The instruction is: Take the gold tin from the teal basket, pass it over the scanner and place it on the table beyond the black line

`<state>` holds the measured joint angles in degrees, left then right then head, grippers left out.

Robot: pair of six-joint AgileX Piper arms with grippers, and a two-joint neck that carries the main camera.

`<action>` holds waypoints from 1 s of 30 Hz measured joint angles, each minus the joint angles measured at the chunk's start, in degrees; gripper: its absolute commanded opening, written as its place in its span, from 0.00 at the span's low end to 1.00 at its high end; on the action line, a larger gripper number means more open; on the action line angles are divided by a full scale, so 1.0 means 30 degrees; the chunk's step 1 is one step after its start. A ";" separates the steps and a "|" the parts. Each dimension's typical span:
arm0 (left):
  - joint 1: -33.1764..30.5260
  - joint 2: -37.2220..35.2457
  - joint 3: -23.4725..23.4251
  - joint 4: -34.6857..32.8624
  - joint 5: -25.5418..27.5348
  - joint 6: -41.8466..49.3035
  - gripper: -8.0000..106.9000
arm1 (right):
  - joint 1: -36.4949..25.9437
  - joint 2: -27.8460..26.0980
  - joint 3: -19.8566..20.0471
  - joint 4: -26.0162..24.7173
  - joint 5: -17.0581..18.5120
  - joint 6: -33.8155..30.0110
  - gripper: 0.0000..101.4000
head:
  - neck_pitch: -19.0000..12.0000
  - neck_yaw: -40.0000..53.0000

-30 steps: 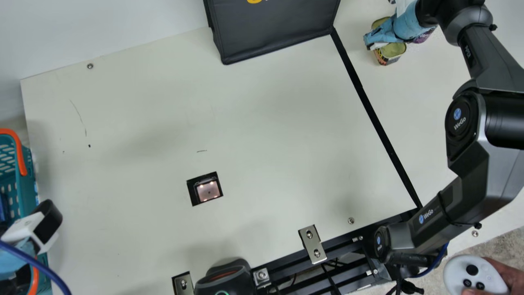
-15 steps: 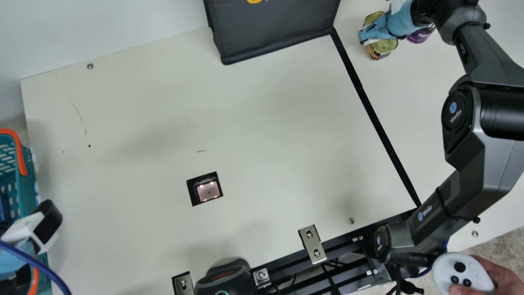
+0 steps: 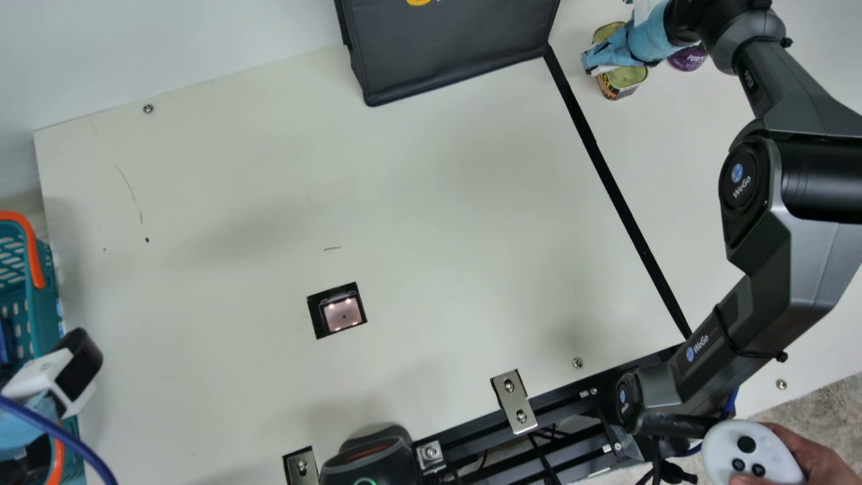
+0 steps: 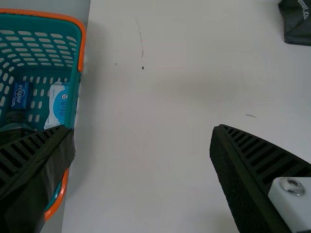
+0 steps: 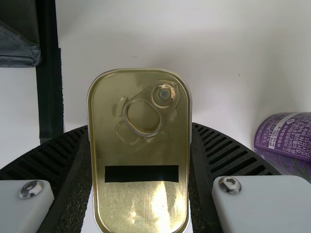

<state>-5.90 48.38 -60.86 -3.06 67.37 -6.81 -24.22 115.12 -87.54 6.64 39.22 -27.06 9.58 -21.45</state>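
The right gripper [image 3: 609, 57] has its jaws closed in on the gold tin [image 5: 141, 194], one pressed to each long side, with the lid, its ring pull and a black strip facing the wrist camera. In the main view the tin is on the far side of the black line [image 3: 619, 192] from the basket (whether its base touches the worktop [image 3: 438, 202], I can't tell). Just beside it is a purple can [image 3: 687, 58], apart from the jaws. The right arm [image 3: 801, 263] is bent, its elbow out towards the main view's right edge and its forearm angled back in to the tin. The left gripper [image 3: 54, 401] has its jaws wide apart with nothing between them, one over the teal basket [image 3: 47, 303], the other over the worktop. A black bag [image 3: 451, 47] stands across the worktop, its corner by the line's far end.
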 measured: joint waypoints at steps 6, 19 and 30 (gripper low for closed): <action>0.0000 0.0000 0.0000 0.0000 0.0000 0.0000 0.85 | 0.0122 0.0000 0.0108 -0.0186 0.0082 0.0223 0.72 | 0.0000 0.0000; 0.0000 0.0000 0.0000 0.0000 0.0000 0.0000 0.85 | 0.0339 -0.0467 0.0477 -0.1071 -0.0092 0.1228 0.94 | 0.0000 0.0000; 0.0000 0.0000 0.0000 0.0000 0.0000 0.0000 0.85 | 0.0818 -0.3199 0.1919 -0.2354 -0.0317 0.3337 0.94 | 0.0000 0.0000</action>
<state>-5.90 48.38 -60.86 -3.06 67.37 -6.81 -21.76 105.53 -81.79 -0.42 38.26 -17.05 9.58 -21.45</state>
